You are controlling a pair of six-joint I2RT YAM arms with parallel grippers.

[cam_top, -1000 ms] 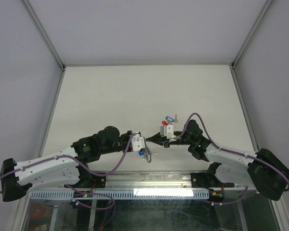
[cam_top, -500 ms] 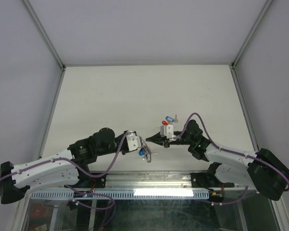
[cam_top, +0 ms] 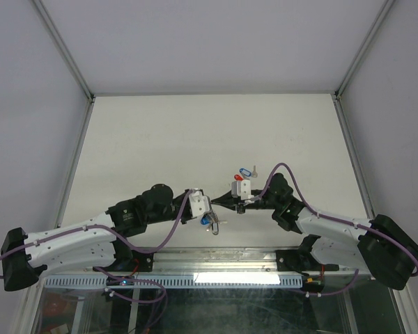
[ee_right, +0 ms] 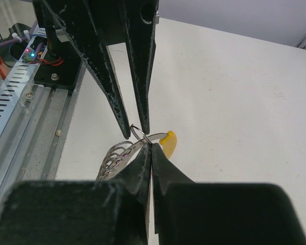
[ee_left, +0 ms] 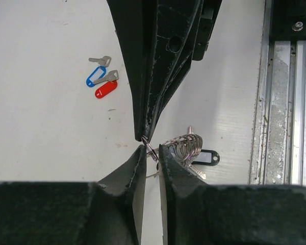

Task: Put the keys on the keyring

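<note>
well, there are two grippers. the right gripper (ee_right: 151, 147) is squeezed tight on the thin wire of the keyring (ee_left: 186, 146). that is one big ring, with a yellow bit and a silvery beaded part. it sits where the two grippers meet, low in the middle of the top view.

the left gripper (ee_left: 152, 149) meets the right one tip to tip. its two fingers are a little apart, with one small wire loop (ee_right: 136, 130) between them. i cannot tell if they pinch it. one dark tag (ee_left: 206, 157) lies just beside the keyring.

two loose keys (ee_left: 111, 76) lie close together in the upper left of the left wrist view, with one blue tag (ee_left: 95, 77) and one red tag (ee_left: 106, 89).

the table (cam_top: 195, 139) is white and flat. one metal rail (ee_left: 285, 102) runs along its edge. pale grey walls (cam_top: 195, 42) stand all around it.
</note>
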